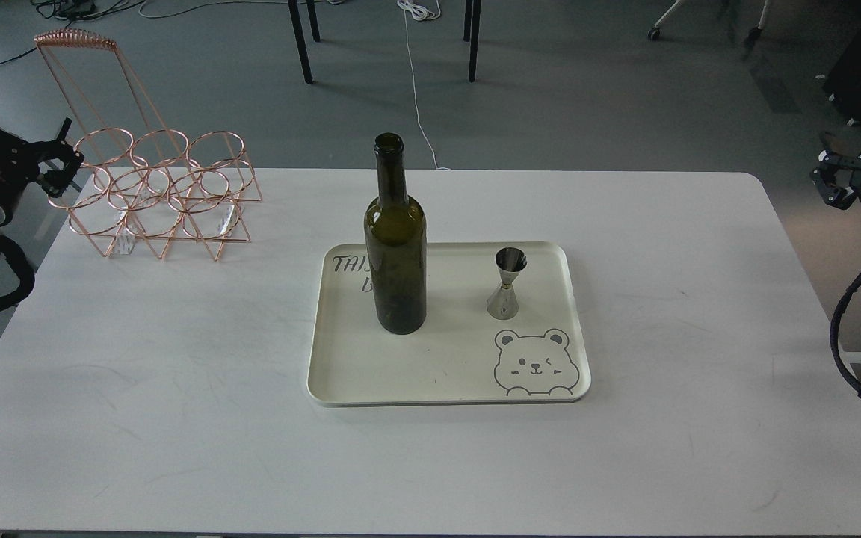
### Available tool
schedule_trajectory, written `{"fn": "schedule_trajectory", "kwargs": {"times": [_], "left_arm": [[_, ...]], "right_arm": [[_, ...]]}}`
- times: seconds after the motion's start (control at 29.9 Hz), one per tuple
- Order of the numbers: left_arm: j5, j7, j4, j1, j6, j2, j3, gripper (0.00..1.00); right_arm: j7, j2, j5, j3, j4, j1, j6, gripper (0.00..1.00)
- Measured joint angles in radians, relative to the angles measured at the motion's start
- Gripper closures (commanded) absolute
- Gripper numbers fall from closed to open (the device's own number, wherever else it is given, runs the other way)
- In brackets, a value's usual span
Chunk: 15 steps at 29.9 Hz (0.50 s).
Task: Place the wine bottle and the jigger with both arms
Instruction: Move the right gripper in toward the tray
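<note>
The wine bottle [396, 246], dark olive-green and unlabelled, stands upright on the left half of a cream tray [445, 373]. On the tray's right half the small silver jigger [507, 284] stands upright, above a printed bear face. My left gripper [64, 168] hangs off the table's left edge beside the wire rack, far from the bottle. Far from the jigger, my right gripper [834, 179] sits beyond the table's right edge. Both are small and dark, with their fingers open. Neither holds anything.
A copper wire bottle rack [158, 194] with several rings and a tall handle stands at the table's back left corner. The white table [176, 418] spreads around the tray. Chair legs and cables lie on the floor behind.
</note>
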<state>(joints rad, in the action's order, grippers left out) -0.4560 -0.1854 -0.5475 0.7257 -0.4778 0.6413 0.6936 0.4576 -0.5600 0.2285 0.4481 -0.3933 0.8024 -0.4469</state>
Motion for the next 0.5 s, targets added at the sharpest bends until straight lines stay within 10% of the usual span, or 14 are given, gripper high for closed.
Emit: {"fn": "schedule_trajectory", "kwargs": {"times": [0.5], "left_arm": [[0.0,0.001,0.0,0.003,-0.011,-0.002,0.004,0.01]], "right_arm": [[-0.001,0.018,0.002,0.076,-0.122,-0.05,0.003,0.01]]}}
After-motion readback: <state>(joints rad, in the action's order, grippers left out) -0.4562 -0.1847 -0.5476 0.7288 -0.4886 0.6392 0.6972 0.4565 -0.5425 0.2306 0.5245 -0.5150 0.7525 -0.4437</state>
